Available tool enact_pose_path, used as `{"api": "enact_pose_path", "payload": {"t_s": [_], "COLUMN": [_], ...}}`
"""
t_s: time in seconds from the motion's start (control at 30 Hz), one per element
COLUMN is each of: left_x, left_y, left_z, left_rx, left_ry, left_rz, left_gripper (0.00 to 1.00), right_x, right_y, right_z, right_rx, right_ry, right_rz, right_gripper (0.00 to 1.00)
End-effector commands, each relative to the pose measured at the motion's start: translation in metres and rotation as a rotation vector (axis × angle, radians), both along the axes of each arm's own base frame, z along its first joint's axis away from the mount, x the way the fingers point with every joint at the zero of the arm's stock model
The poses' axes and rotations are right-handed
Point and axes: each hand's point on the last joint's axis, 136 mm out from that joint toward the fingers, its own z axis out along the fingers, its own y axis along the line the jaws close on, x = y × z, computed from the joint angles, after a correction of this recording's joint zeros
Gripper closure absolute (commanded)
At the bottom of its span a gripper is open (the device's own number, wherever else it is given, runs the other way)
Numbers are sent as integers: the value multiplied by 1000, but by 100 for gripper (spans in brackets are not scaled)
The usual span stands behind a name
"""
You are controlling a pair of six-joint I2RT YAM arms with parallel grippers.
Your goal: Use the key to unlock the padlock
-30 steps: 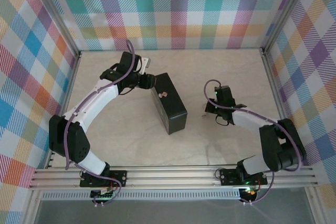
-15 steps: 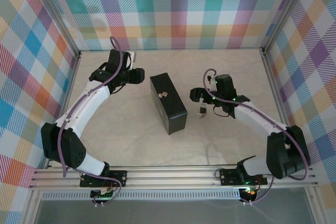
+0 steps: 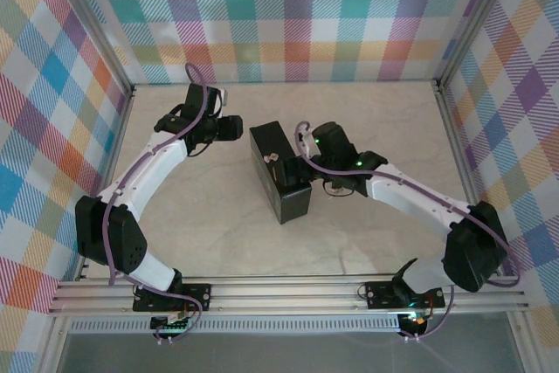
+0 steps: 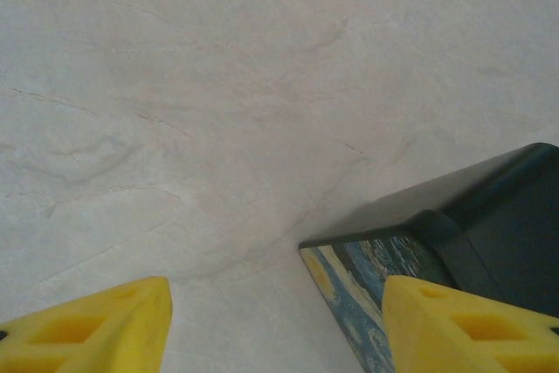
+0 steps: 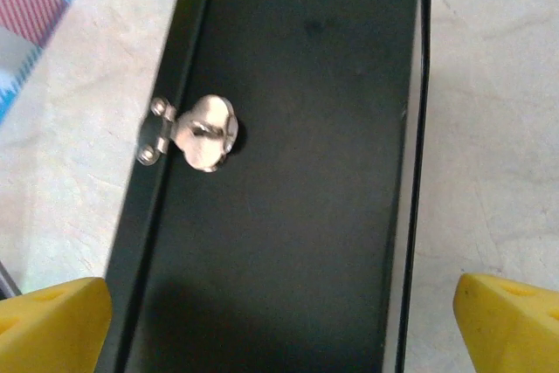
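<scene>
A black box [image 3: 281,174] with a blue-yellow painted lid [image 4: 367,290] lies mid-table, its silvery latch [image 5: 199,133] facing up. My right gripper [image 3: 297,163] hovers open over that latch face [image 5: 288,216], its yellow fingertips [image 5: 507,321] spread to either side of the box. My left gripper [image 3: 236,128] is open at the box's far left corner; its right fingertip [image 4: 472,325] is just over the lid's edge. A small dark thing [image 3: 335,186], perhaps the padlock, lies on the table under my right forearm. The key is out of view.
The pale marble tabletop [image 3: 218,224] is walled by checked panels on three sides, with aluminium posts at the far corners [image 3: 131,86]. Cables loop over both arms. Rails run along the near edge [image 3: 288,290].
My right arm swung left from the open table to over the box, and its jaws opened on the way. My left gripper drew back a little from the box's far end.
</scene>
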Motion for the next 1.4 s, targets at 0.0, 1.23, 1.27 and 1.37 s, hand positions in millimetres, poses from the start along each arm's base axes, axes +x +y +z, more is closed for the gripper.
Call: {"api": "enact_pose_path", "payload": {"t_s": [0.0, 1.23, 1.27, 1.37], "left_x": [3, 0, -1, -1], "left_y": [6, 10, 10, 5], "left_z": [1, -5, -5, -3], "left_rx": [-14, -27, -26, -40], "left_ry": [-5, 19, 21, 24], "left_rz": [15, 2, 1, -26], "left_gripper": [36, 36, 36, 36], "right_x": [-4, -16, -11, 2], "right_y": [-1, 25, 24, 20], "right_z": [-7, -14, -9, -3], "right_rx": [-106, 158, 222, 392], "right_ry": [-14, 182, 194, 255], "right_rz": [25, -10, -18, -33], "right_gripper": [0, 13, 14, 14]}}
